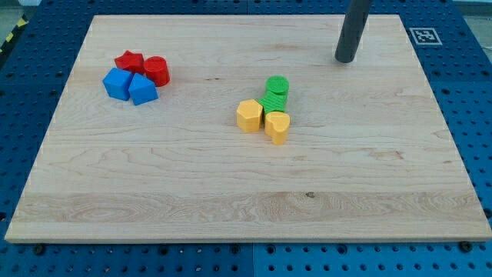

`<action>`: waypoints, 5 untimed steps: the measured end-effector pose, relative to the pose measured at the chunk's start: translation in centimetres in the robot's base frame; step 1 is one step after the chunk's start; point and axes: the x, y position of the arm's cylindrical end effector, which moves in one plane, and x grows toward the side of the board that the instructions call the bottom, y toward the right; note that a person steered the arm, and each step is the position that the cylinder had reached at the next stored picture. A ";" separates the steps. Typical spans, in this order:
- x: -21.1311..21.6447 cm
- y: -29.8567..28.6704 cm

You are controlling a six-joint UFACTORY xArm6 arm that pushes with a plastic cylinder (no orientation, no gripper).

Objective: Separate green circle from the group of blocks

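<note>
The green circle (277,86) stands near the middle of the wooden board (246,192). It touches a second green block (272,102) just below it. A yellow hexagon block (249,115) and a yellow heart-shaped block (277,126) sit against that green block, forming one group. My tip (345,59) is at the view's upper right, well apart from the group, above and to the right of the green circle.
A second group lies at the view's upper left: a red star-like block (129,62), a red cylinder (157,71), a blue block (117,83) and another blue block (142,89). A marker tag (424,35) sits off the board's top right corner.
</note>
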 end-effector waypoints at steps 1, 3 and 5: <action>0.0 0.0; 0.0 -0.1; 0.0 -3.0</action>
